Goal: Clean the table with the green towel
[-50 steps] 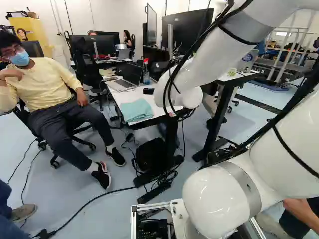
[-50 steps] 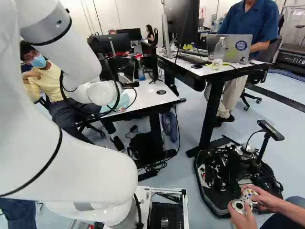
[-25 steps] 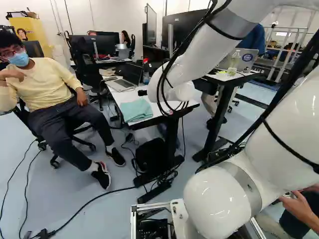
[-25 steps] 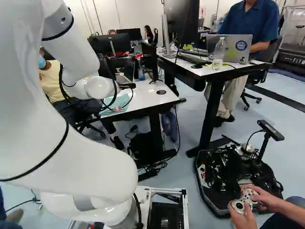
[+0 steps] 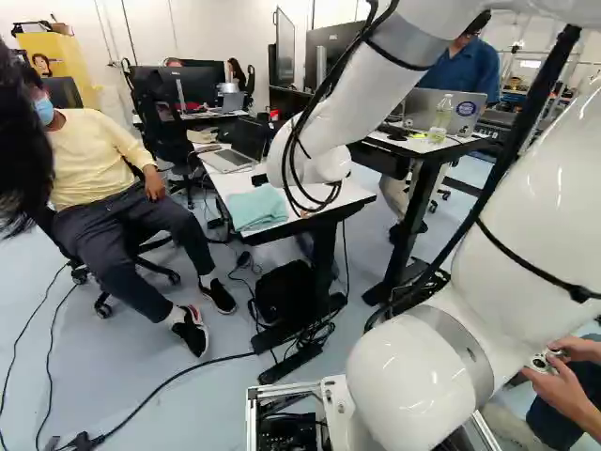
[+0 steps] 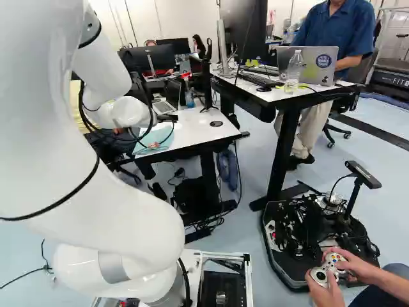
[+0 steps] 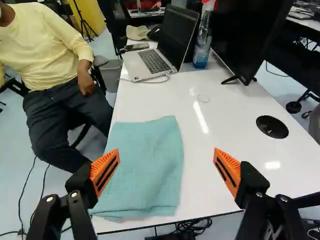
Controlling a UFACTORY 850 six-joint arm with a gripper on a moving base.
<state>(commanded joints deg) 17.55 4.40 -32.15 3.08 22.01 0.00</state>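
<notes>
towel (image 7: 150,160) is ahead of my gripper (image 7: 166,152) and off to the left, not centred. in the wrist view it overlaps the line of the left finger, orange pad (image 7: 104,170) against green cloth. the right finger, pad (image 7: 227,170), lines up with bare white table (image 7: 200,200). so the mid-line between the tips runs nearer the cloth's right side than its middle.

fingers spread wide, nothing gripped.

towel lies flat, folded, layers showing along its near side, right by the table's near edge. long axis looks to run away from me, roughly toward the laptop (image 7: 150,60). fingers are set across that axis, so i'd leave the roll about as is. only one arm (image 5: 357,94) to use, no choice of side.

step in hand, my read: line up for the pick, wiping is all to come. next i'd shift left until the fingers straddle a strip of cloth, then down and pinch a fold. can't tell from here how much height is left over the cloth.

risk: straight down from here, the right finger meets hard tabletop and the close may just skate the cloth sideways. soft stuff, should bunch if both tips press lightly. monitor (image 7: 245,35) and bottle (image 7: 202,42) sit further back, mind them once wiping.
</notes>
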